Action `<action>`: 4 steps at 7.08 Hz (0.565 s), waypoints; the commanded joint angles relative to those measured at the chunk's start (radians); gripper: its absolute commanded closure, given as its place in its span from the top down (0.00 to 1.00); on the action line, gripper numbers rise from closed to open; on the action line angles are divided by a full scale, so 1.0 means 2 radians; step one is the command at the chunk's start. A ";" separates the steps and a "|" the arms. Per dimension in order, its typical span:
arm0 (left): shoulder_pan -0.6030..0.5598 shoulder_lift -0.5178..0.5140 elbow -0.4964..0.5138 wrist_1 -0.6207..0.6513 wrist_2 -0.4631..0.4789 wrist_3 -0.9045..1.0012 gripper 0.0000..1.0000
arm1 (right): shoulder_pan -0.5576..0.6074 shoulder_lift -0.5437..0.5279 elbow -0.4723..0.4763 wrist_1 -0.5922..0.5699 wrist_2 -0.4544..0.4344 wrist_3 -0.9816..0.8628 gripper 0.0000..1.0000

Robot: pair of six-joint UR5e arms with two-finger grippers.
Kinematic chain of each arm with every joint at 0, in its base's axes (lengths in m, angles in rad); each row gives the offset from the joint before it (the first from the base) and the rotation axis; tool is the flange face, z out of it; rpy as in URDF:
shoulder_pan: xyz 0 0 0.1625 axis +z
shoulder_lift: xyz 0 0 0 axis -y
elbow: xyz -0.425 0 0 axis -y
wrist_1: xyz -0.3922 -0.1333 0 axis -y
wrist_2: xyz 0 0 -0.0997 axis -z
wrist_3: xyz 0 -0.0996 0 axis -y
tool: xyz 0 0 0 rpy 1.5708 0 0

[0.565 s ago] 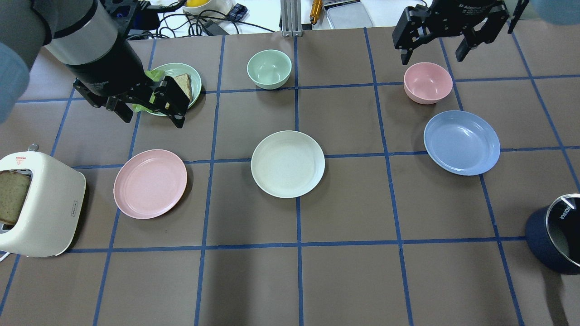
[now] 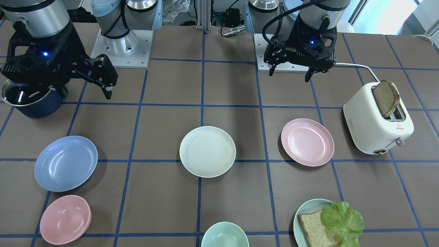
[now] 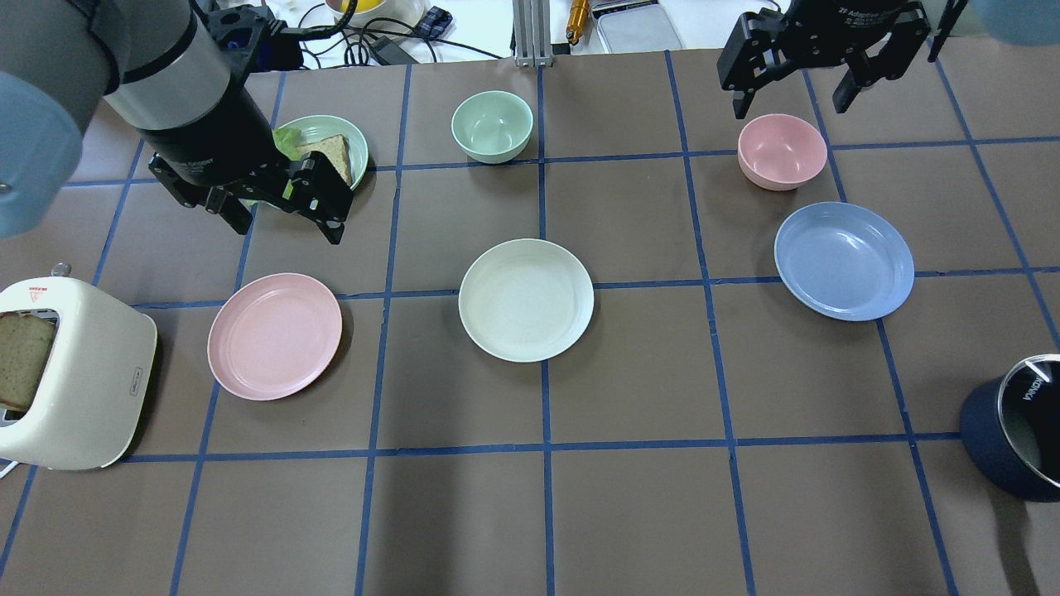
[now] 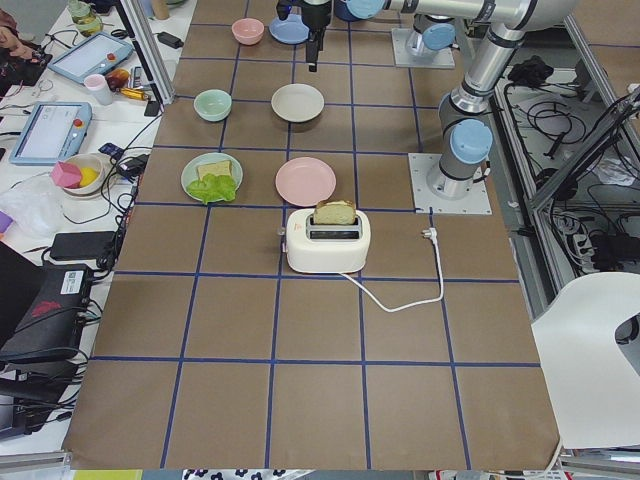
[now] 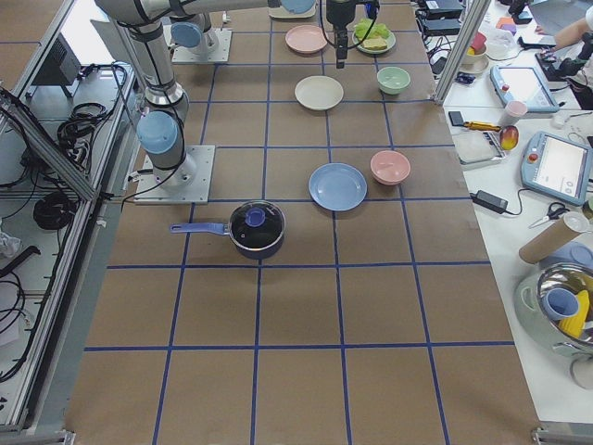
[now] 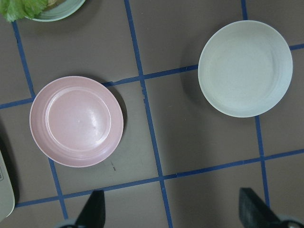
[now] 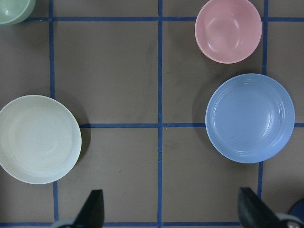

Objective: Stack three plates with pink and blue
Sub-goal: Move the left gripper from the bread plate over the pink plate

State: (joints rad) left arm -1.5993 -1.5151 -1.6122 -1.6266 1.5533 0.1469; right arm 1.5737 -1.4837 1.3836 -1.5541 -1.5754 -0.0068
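Three equal plates lie apart on the brown table, none stacked. The pale pink plate (image 3: pixel 274 336) is on the left, the cream-white plate (image 3: pixel 526 300) in the middle, the light blue plate (image 3: pixel 844 261) on the right. My left gripper (image 3: pixel 286 222) is open and empty, high above the table just behind the pink plate; its wrist view shows the pink plate (image 6: pixel 76 121) and the cream plate (image 6: pixel 245 68) below. My right gripper (image 3: pixel 787 106) is open and empty, high behind the pink bowl; its wrist view shows the blue plate (image 7: pixel 250 118) and the cream plate (image 7: pixel 38 138).
A pink bowl (image 3: pixel 782 151) sits just behind the blue plate. A green bowl (image 3: pixel 492 125) stands at the back middle. A teal plate (image 3: pixel 327 122) with bread and lettuce is under my left arm. A toaster (image 3: pixel 74 372) stands far left, a dark pot (image 3: pixel 1014 434) far right.
My left arm has moved slightly down, gripper still open. The right arm and all plates have not moved.
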 commanded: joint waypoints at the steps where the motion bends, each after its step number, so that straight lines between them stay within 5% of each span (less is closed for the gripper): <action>1: 0.005 -0.006 -0.056 0.038 0.003 0.002 1.00 | -0.001 0.000 0.000 -0.001 0.000 0.000 1.00; 4: 0.023 -0.035 -0.123 0.145 0.046 -0.002 1.00 | -0.001 0.000 0.000 0.000 0.000 0.000 1.00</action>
State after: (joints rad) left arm -1.5741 -1.5612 -1.8243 -1.3912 1.6173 0.1458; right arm 1.5730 -1.4834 1.3820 -1.5544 -1.5761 -0.0070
